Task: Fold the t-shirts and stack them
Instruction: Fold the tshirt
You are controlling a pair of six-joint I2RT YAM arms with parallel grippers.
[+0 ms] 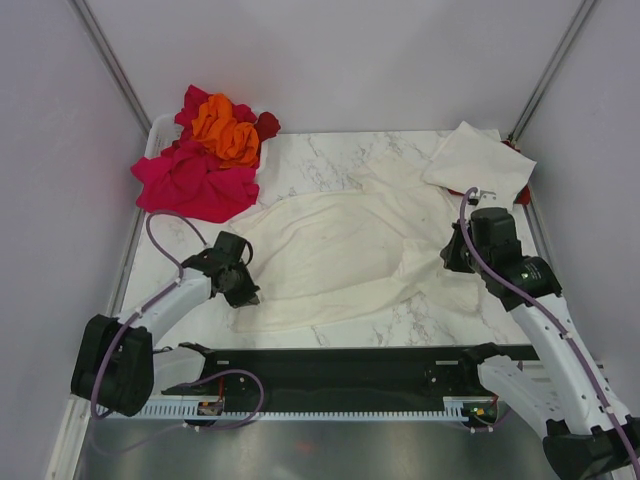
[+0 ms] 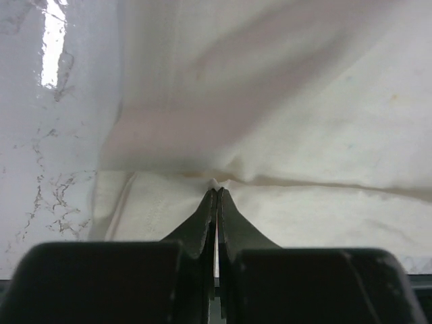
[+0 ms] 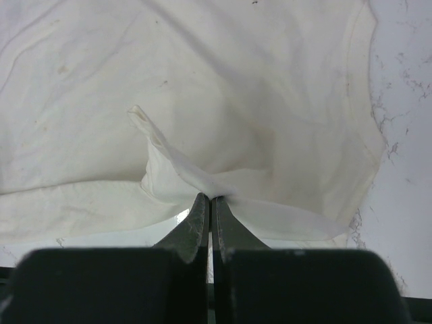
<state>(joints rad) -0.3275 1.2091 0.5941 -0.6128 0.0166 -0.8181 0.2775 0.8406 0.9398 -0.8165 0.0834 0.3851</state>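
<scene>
Cloth of the cream tee (image 1: 330, 250) ran crosswise beyond the 2 arms, left gripper (image 2: 216, 191) and right gripper (image 3: 209, 197) each clamped on seemingly its near edge.

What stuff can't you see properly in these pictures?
- Top view: how many shirts are in the colourful pile; they are bunched together.
- Top view: the red thing at the far right; a cream cloth covers most of it.
- Wrist views: the whole shape of the cream t-shirt; the picture edges cut it off.
</scene>
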